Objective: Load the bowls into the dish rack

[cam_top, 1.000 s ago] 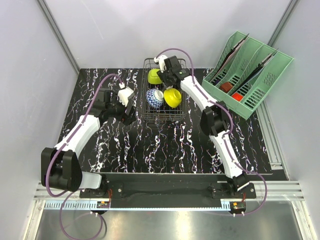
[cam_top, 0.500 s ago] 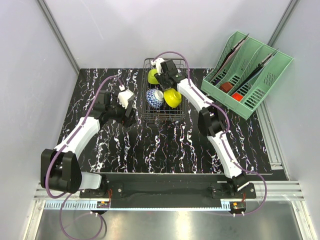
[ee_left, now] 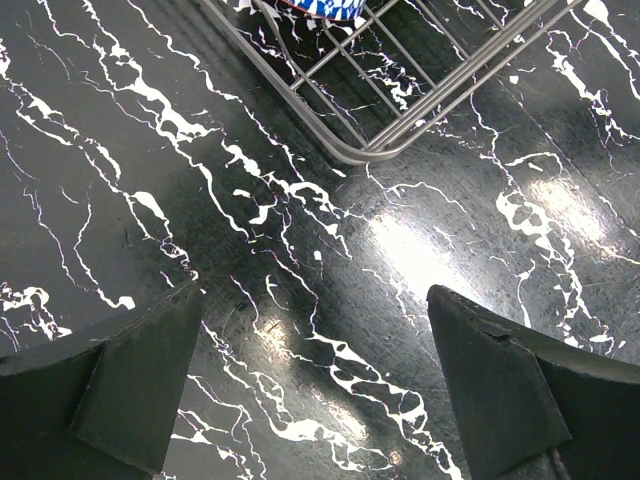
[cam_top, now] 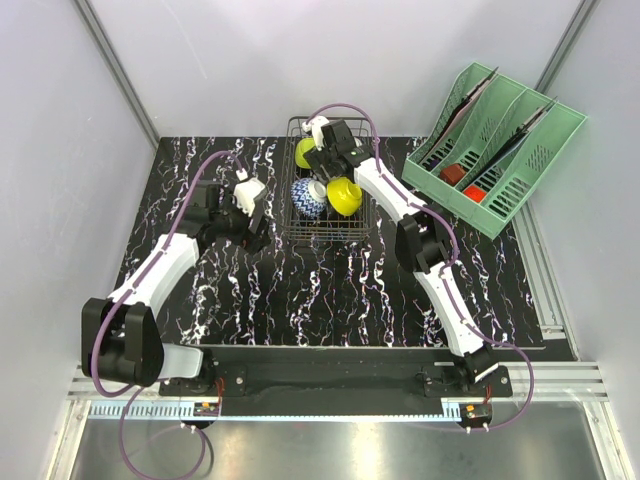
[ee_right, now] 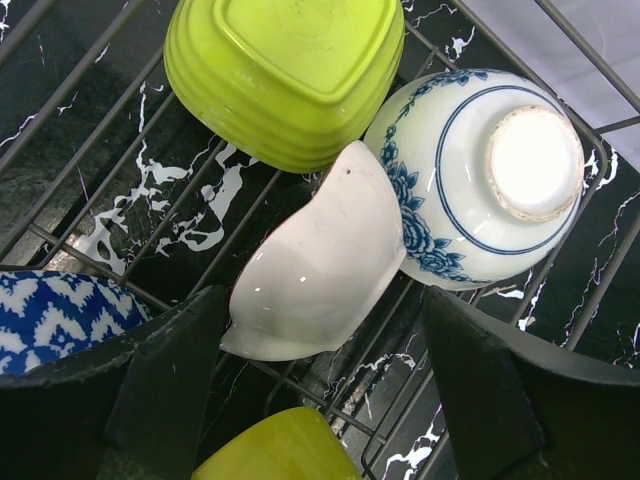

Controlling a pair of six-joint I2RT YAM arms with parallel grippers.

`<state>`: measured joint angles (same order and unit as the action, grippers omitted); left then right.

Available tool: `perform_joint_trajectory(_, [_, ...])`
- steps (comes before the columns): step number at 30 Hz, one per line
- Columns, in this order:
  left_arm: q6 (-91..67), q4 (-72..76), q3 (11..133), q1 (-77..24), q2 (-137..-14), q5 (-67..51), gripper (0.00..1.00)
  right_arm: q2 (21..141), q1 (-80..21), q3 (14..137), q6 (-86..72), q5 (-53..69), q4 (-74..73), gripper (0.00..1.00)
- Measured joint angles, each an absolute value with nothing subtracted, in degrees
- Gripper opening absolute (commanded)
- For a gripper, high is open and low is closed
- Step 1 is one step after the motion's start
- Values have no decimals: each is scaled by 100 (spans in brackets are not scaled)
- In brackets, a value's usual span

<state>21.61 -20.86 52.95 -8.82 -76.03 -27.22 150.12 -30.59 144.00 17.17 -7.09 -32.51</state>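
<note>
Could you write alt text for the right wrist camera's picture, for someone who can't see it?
A plain white bowl lies tilted in the wire dish rack, between the open fingers of the right gripper, which are not closed on it. Around it sit an upside-down lime-green bowl, an upside-down blue-flowered bowl, a blue-patterned bowl and a yellow bowl.

No readable text anywhere, apparently.

The white-shelled, black-jointed left arm (cam_top: 165, 262) and right arm (cam_top: 455, 305) are trailed by purple cables (cam_top: 345, 104); matte black wedge-shaped pincer fingers (ee_right: 170, 380) are fitted.
</note>
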Motion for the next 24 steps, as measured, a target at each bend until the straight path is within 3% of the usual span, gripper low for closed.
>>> perform_joint_trajectory(24, [2154,-2082,5286,-849,-7603,-2803,99,14942,-3059,14455,1328,-294,-3352,88])
